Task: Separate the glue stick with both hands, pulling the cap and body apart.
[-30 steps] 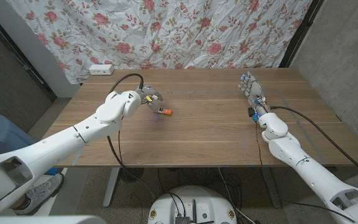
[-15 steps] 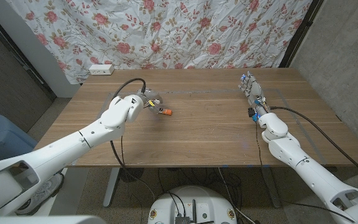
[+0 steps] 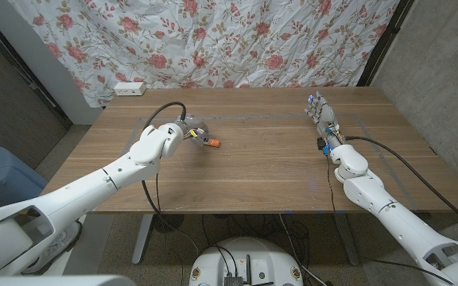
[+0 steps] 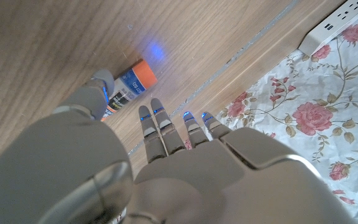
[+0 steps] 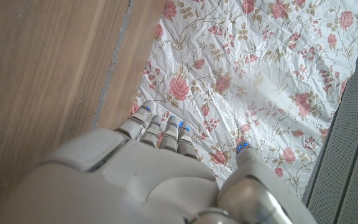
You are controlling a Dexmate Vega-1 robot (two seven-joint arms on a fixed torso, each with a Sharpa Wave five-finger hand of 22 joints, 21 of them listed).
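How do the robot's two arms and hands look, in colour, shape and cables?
Both arms are glossy white with rounded shells. The left hand and right hand are light grey, with small blue lights at the fingertips. A black cable loops over the left wrist; another trails from the right forearm.

Right wrist view: palm side of right hand (image 5: 148, 171), pale grey shell, fingers (image 5: 160, 127) extended side by side, blue lights at the tips. Thumb (image 5: 253, 180) set apart from the fingers, also with a blue light. Nothing in the hand. Fingertips point over the far edge of the wooden table (image 5: 48, 68). Pale line (image 5: 114, 56) runs along the table near that edge. Beyond the edge hangs a rose-print cloth (image 5: 260, 68), creased. Grey ribbed panel (image 5: 347, 149) borders the cloth.
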